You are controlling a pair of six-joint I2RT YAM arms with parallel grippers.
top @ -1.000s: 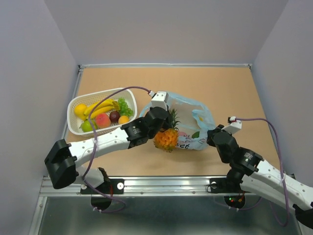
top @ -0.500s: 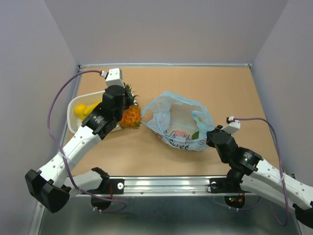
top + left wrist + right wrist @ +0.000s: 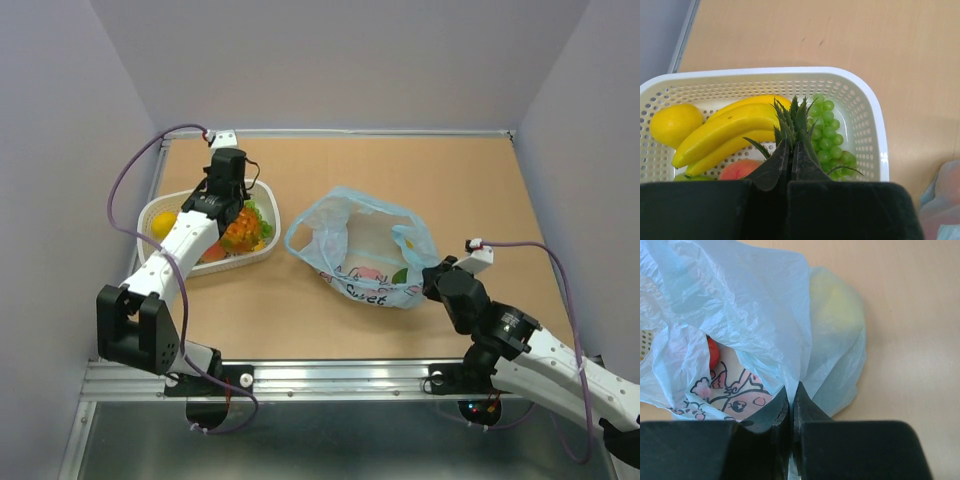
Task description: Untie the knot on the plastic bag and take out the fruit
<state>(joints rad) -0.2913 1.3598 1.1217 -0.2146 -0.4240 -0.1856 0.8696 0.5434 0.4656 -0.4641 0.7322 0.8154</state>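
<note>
The light-blue plastic bag (image 3: pixel 365 250) lies open in the middle of the table, with no knot showing; its cartoon print and "sweet" face the near edge. My right gripper (image 3: pixel 791 390) is shut on a fold of the bag (image 3: pixel 740 310) at its right side. A red fruit (image 3: pixel 713 352) and a yellow-green one (image 3: pixel 832 305) show through the film. My left gripper (image 3: pixel 788 150) is shut on the green crown of the pineapple (image 3: pixel 240 230) and holds it over the white basket (image 3: pixel 262 252). Of the pineapple, only the crown leaves (image 3: pixel 795 117) show in the left wrist view.
The white slotted basket (image 3: pixel 875 125) at the left holds yellow bananas (image 3: pixel 725 132), a lemon (image 3: pixel 675 122), green grapes (image 3: pixel 827 135) and a pink peach (image 3: pixel 737 170). Grey walls stand on both sides and at the back. A metal rail runs along the near edge.
My left gripper has carried the pineapple from beside the bag leftward to over the basket. My right gripper has stayed shut on the bag's right side.
</note>
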